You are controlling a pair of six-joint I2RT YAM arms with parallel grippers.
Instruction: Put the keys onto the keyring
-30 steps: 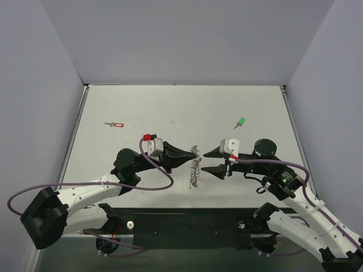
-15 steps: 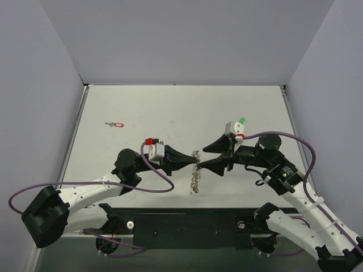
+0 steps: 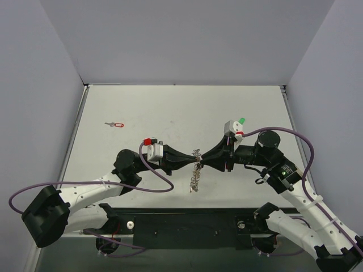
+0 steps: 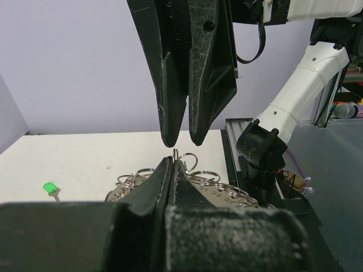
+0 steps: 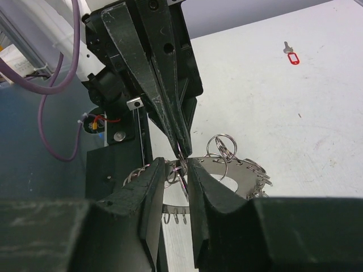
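The white table (image 3: 170,107) carries a red-headed key (image 3: 115,124) near its left edge and a green-headed key (image 3: 241,120) right of centre.

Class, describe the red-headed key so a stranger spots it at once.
On the white table, look toward the far left corner. A small silver key lies alone there; its red head sets it apart from the green-headed key.

Your left arm (image 3: 85,195) and right arm (image 3: 317,221) are white shells on black joints, each trailing a purple cable (image 3: 281,129). Each ends in 2 scuffed black fingers (image 4: 161,73).
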